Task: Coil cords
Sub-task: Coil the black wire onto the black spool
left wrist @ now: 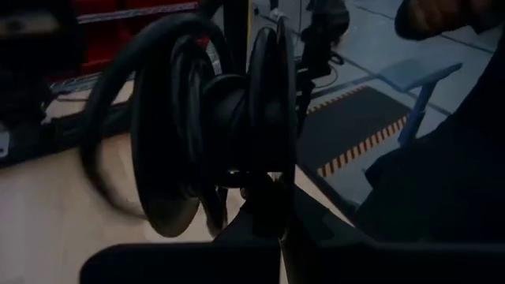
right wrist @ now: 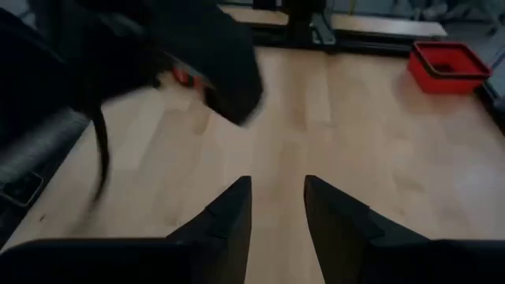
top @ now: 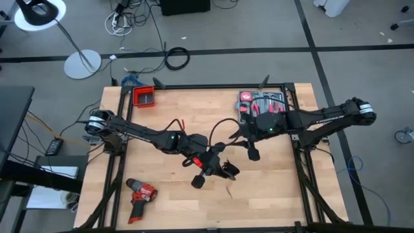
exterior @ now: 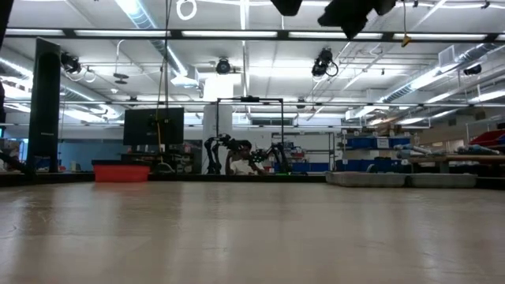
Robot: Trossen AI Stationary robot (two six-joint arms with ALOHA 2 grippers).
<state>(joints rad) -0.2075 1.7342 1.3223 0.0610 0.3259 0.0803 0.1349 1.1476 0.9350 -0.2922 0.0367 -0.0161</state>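
Cord looping in thin black arcs above mid-table in the high view, running between both arms. Left gripper hanging near the table's centre, pressed together, seemingly pinching the cord; exact hold hard to tell from above. Left wrist view filling up close with dark coils wrapped just ahead of the fingers, something the overhead view is not resolving. Right gripper showing fingers spread, holding nothing, pointing over bare wood toward a red bin. High view showing a red drill lying near the table's front-left edge. Low view catching dark arm parts overhead.
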